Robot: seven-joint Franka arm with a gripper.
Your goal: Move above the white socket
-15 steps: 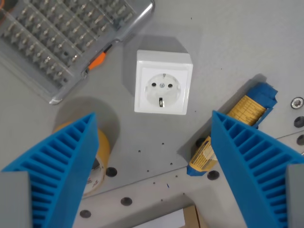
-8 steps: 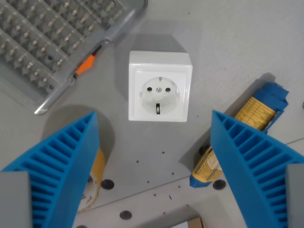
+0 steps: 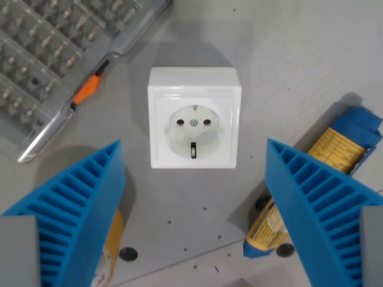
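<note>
The gripper (image 3: 194,179) is hanging wide apart, gripping nothing. The socket (image 3: 194,125) is sitting just ahead, between its fingers.

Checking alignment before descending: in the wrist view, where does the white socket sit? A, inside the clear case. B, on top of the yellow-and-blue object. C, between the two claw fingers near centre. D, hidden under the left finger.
C: the socket lies uncovered between the blue fingers.

Blue ribbed end effector (image 3: 194,179) fingers (image 3: 72,209)
</note>
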